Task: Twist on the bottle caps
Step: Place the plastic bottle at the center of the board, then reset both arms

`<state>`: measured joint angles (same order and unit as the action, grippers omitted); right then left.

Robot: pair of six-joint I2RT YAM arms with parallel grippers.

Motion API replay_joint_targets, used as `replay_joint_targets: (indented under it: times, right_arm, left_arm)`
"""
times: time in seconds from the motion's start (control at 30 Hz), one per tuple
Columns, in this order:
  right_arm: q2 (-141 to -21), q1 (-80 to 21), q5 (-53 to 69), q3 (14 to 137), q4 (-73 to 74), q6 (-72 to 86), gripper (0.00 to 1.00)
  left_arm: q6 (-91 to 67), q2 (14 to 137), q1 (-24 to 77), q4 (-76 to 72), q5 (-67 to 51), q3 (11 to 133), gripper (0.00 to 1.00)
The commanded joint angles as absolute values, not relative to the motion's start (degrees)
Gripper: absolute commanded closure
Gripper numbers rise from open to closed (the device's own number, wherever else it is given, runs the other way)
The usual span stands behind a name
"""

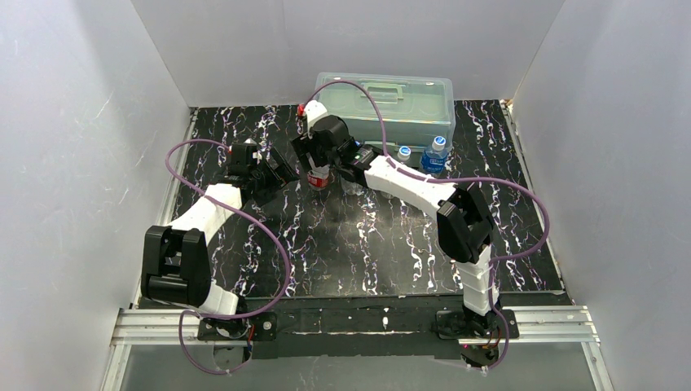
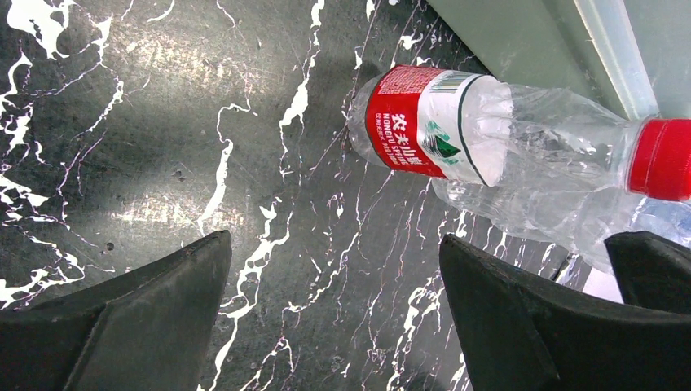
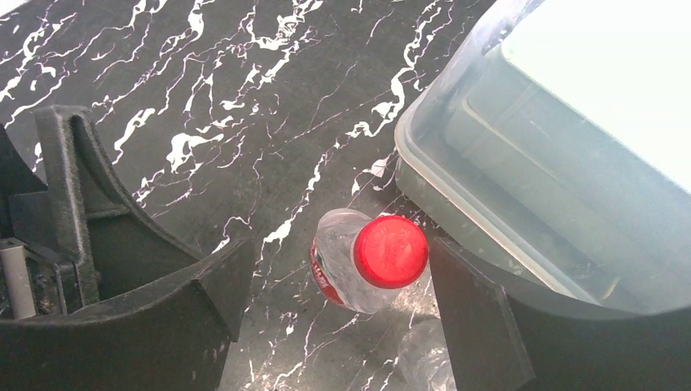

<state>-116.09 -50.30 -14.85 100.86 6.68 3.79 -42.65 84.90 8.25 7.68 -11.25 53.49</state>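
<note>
I am watching the red bottle (image 1: 319,178) standing upright on the table (image 1: 367,244), in the middle of the far half, just in front of the box (image 1: 407,98). The red cap (image 3: 391,251) is sitting on its neck; I cannot tell whether it is screwed down tight.

The right gripper (image 3: 338,273) is hovering directly over that bottle, looking at the cap at a slant. Its jaws are standing spread, one finger (image 3: 220,285) on each side of the cap. A clear gap is showing only on the left side, so it is pinching nothing. From above, the gripper (image 1: 319,163) is covering most of the bottle's top.

The left gripper (image 2: 334,277) is sitting low beside the bottle, on its left. Its jaws are spread wide, with only bare table showing between them. In its camera the red bottle (image 2: 424,122) is lying across the upper right of the view, well clear of the fingers (image 2: 155,309), and the cap (image 2: 662,159) is at the right edge. From above, this gripper (image 1: 273,175) is near the bottle but not touching it.

The blue bottle (image 1: 434,156) is standing further right, close to the box's front corner. A smaller bottle (image 1: 404,152) is standing just beside it, too small for me to read any detail.
</note>
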Motion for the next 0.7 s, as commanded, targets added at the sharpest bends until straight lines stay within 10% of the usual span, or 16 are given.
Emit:
replay_joint_targets:
  times: [0.0,0.67]
  right_arm:
    - [-116.2,-50.1,-14.9,104.6,7.0,2.6,0.12]
    - [-115.8,-49.0,-14.6,111.6,11.7,1.5,0.09]
  left_arm:
    - [-42.1,83.2,8.1,7.6,-11.9,53.5,0.02]
    - [-38.8,80.5,8.1,9.0,-11.3,53.8,0.02]
